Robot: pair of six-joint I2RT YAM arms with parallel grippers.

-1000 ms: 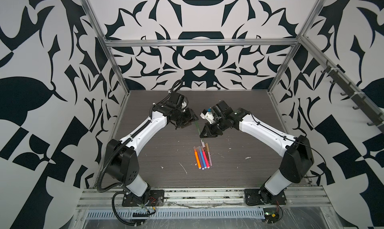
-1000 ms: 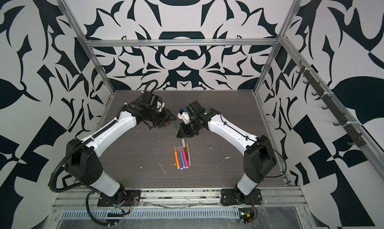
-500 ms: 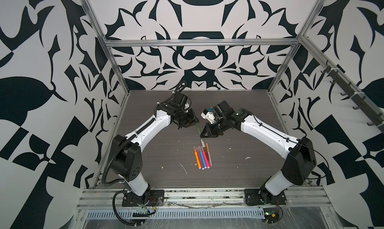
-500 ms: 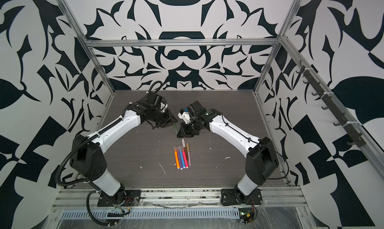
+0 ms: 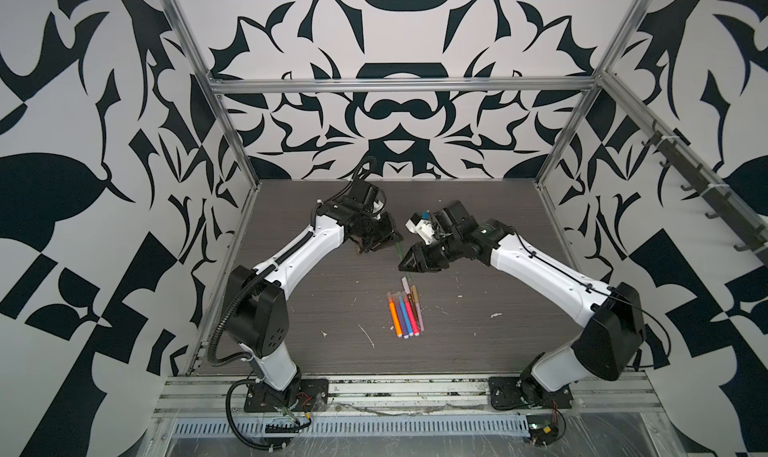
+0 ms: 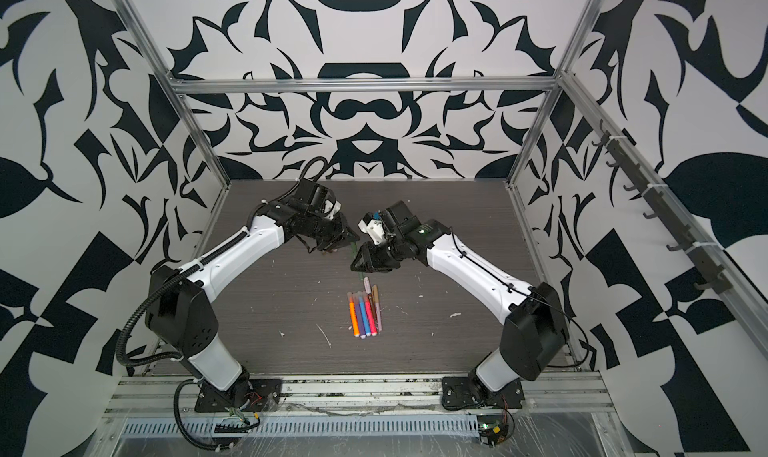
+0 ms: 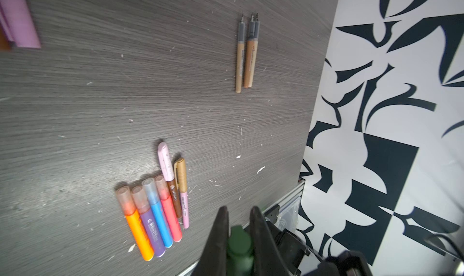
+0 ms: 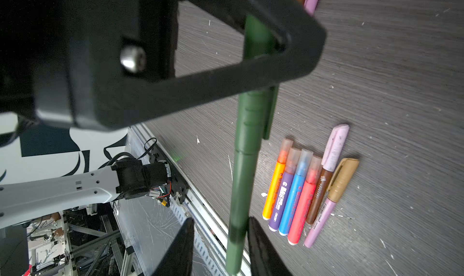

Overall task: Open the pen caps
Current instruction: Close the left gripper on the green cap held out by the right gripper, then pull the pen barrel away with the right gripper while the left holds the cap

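Left pincer (image 5: 390, 239), just left of centre in both top views: pressed together, pinching the green pen cap (image 8: 253, 106). In the left wrist view the cap's end sits wedged between both fingers (image 7: 221, 237). The cap is seated on its barrel.

Green pen (image 5: 397, 251): bridges the short gap between the two pincers, slanting down-frame.

Right pincer (image 5: 402, 264), just right of centre: spread. In the right wrist view the barrel's far end lies between its fingers (image 8: 263, 257), with a clear gap on one side. It lies close to the other finger; cannot tell if they touch.

Below the pincers, centre frame, six capped pens lie on the worktop (image 5: 316, 293), side by side and touching. Left to right:
- orange pen (image 7: 139, 232)
- purple pen (image 7: 152, 232)
- blue pen (image 7: 160, 222)
- pink pen (image 7: 172, 219)
- brown pen (image 7: 175, 199), wearing a lilac cap (image 7: 165, 161)
- lilac pen (image 7: 185, 209), wearing a tan cap (image 7: 181, 174)

The first four carry translucent caps (image 7: 123, 197).

Upper right of centre in the left wrist view: tan pens (image 7: 249, 61), uncapped with tips bare, side by side and touching, well apart from the row.
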